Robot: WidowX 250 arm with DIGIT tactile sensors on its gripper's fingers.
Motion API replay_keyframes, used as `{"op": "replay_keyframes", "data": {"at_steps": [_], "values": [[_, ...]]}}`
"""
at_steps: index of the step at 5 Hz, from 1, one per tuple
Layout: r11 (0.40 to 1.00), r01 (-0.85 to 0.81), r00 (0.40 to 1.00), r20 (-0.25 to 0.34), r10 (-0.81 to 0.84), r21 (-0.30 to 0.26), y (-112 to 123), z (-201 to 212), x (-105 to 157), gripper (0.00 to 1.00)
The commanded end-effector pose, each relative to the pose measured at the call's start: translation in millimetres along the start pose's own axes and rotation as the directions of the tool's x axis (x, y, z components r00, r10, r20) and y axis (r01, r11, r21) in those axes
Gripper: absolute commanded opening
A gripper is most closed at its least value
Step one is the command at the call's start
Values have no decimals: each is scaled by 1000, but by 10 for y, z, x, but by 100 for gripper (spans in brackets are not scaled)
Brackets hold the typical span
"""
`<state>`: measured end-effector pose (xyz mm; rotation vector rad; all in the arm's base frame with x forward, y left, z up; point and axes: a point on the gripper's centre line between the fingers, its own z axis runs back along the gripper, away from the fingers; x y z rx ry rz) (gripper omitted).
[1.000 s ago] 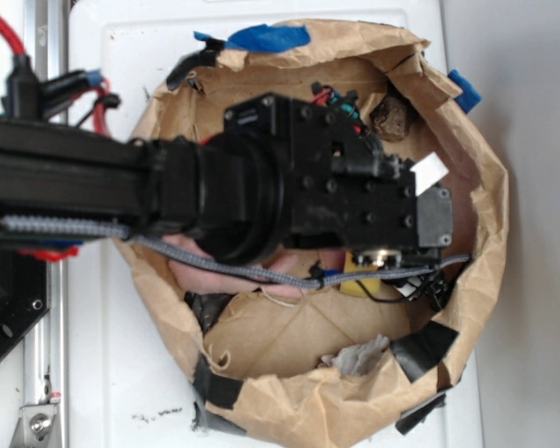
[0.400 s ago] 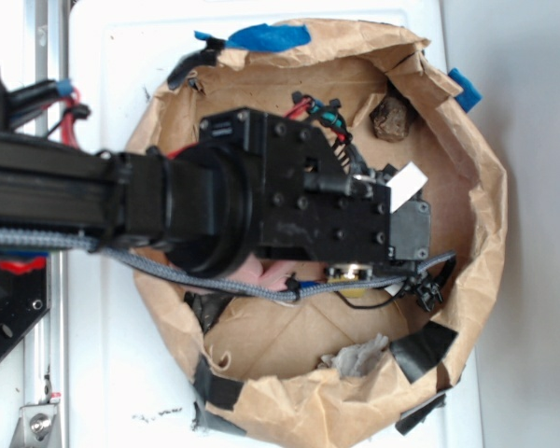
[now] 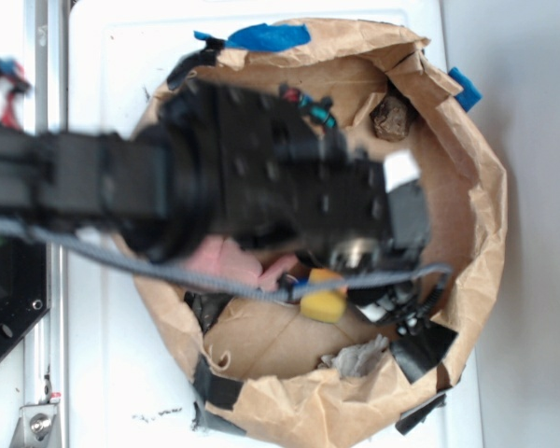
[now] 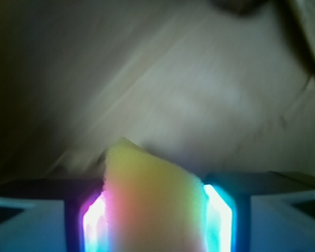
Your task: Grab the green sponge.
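Exterior view: tool (image 3: 341, 280) blurred by motion, shifted leftward from a moment ago; green sponge (image 3: 323, 301), previously almost hidden beneath it, now shows below it inside the paper bag (image 3: 481, 201), beside the pink plush (image 3: 226, 261).

Wrist view: tool (image 4: 153, 210) closed on green sponge (image 4: 149, 202), both pads touching. Grasp appears secured.

We see our arm (image 3: 168, 187), blurred, reaching in from the left across the frame, its gripper (image 4: 152, 215) pointing down with both fingers (image 4: 92, 220) pressed against the green sponge (image 4: 149, 199) clamped between them.
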<state>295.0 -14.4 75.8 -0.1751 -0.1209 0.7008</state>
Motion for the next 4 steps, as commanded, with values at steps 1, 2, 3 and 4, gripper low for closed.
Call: {"op": "replay_keyframes", "data": {"at_steps": [1, 2, 3, 4], "values": [[994, 30, 998, -48, -35, -104, 143, 784, -32, 0], [1000, -8, 998, -62, 7, -6, 234, 822, -135, 0], [996, -28, 999, -27, 31, 89, 241, 803, -237, 0], [995, -38, 999, -17, 40, 97, 238, 802, -309, 0]]}}
